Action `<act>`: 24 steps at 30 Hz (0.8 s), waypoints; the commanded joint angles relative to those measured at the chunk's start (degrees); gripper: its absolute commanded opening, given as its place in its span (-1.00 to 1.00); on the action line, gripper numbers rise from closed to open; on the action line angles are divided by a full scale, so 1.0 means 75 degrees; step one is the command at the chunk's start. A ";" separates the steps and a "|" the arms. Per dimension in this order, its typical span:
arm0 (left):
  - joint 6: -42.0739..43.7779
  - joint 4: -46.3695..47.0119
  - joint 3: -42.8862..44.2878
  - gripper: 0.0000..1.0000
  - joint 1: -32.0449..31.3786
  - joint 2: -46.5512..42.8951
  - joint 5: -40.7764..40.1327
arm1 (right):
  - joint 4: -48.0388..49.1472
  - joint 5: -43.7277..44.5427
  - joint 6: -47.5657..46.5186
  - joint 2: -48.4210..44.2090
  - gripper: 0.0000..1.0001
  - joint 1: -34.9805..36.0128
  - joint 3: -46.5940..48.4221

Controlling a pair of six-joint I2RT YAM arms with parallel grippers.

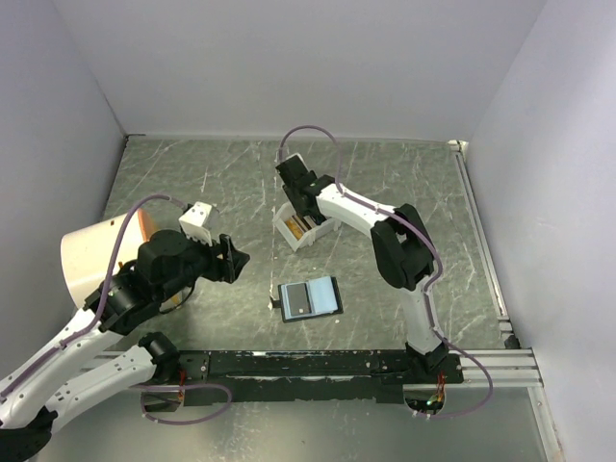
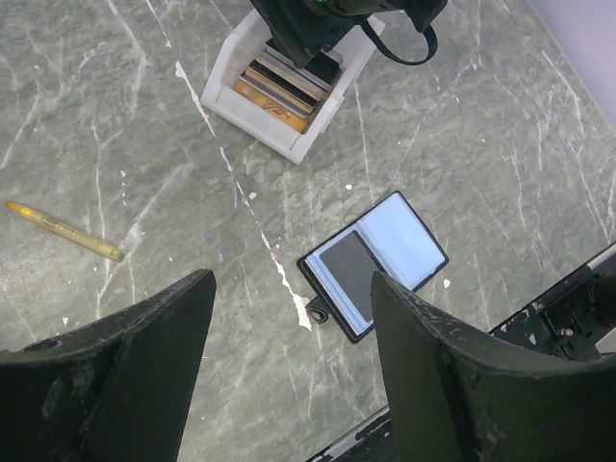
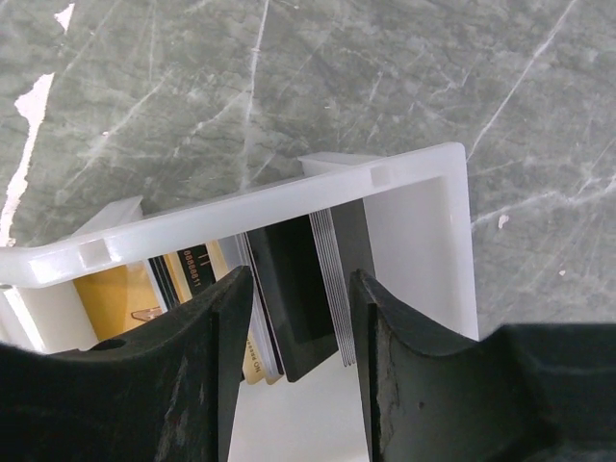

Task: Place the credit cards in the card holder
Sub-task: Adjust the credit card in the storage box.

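The table (image 1: 192, 164) is a grey-green stone-pattern surface with plain white walls (image 1: 289, 58) around it. At the far left a cream round object (image 1: 87, 260) lies partly under the left arm. In the left wrist view a yellow pen (image 2: 63, 231) lies alone on the table. The left gripper (image 1: 231, 258) hangs above the surface, jaws wide apart, nothing between them. Right of it, near the front edge, the card holder (image 1: 310, 298) lies open and flat, pale blue inside facing up. A dark rectangle covers part of one half; card or pocket, I cannot say. Further back stands the white box (image 1: 294, 236), with the credit cards (image 2: 279, 87) in it on edge, gold and dark ones packed close. The right gripper (image 1: 306, 214) is lowered into this box, its jaws about half apart, astride a dark card (image 3: 294, 298) and a thin pack of edges. Whether they press on them the views do not show.

I judge the cards light, stiff and smooth, so they may slip or come out several together. The best hold is probably the upper edge of one card, a pad on each flat face. The card holder is also light and may slide when a card is pushed into a pocket.
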 commanded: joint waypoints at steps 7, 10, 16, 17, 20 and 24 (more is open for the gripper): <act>0.0066 -0.0087 0.0049 0.54 -0.0053 -0.0109 -0.0179 | 0.0073 0.0853 -0.0355 0.0182 -0.30 0.0002 -0.0028; 0.0063 -0.0076 0.0047 0.54 -0.0055 -0.0130 -0.0186 | 0.0071 0.0874 -0.0373 0.0258 -0.31 0.0000 -0.0016; 0.0053 -0.0075 0.0023 0.55 -0.0056 -0.0141 -0.0210 | 0.0102 0.0880 -0.0402 0.0407 -0.26 0.0006 -0.0011; 0.0050 -0.0075 0.0027 0.55 -0.0050 -0.0139 -0.0212 | 0.0111 0.0930 -0.0425 0.0428 -0.26 0.0000 -0.0005; 0.0046 -0.0075 0.0023 0.55 -0.0056 -0.0128 -0.0205 | 0.0176 0.1254 -0.0526 0.0473 -0.27 0.0000 -0.0009; 0.0064 -0.0075 0.0030 0.55 -0.0050 -0.0122 -0.0203 | 0.0230 0.1747 -0.0615 0.0437 -0.34 0.0006 -0.0006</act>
